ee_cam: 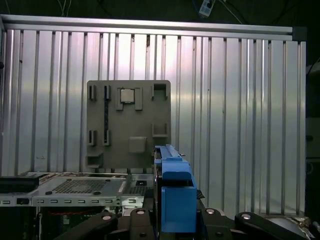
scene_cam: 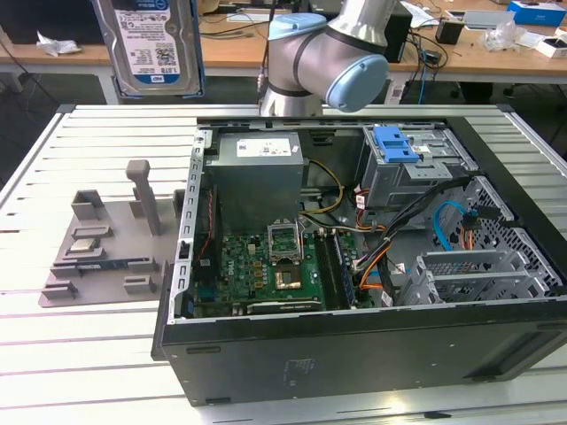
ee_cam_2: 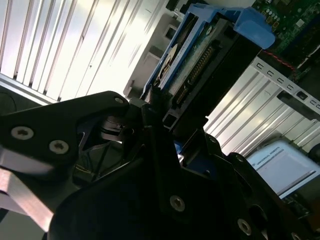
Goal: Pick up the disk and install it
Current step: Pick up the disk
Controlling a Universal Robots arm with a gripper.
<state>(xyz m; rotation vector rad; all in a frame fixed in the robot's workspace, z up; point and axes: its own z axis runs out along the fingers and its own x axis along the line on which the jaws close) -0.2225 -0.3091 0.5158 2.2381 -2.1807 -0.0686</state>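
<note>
Right, pick-up's done: the hand (ee_cam_2: 167, 120) is clamped on the disk (scene_cam: 151, 44), which hangs upright in the air outside the open computer case (scene_cam: 354, 354), off the side toward the exterior view's left, so the install inside that case is not yet done.

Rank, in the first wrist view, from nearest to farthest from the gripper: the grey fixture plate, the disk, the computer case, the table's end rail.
1. disk, clamped in the gripper.
2. computer case, its rim beside the gripper.
3. grey fixture plate, lying flat beyond the case.
4. table's end rail, past the plate.
</note>
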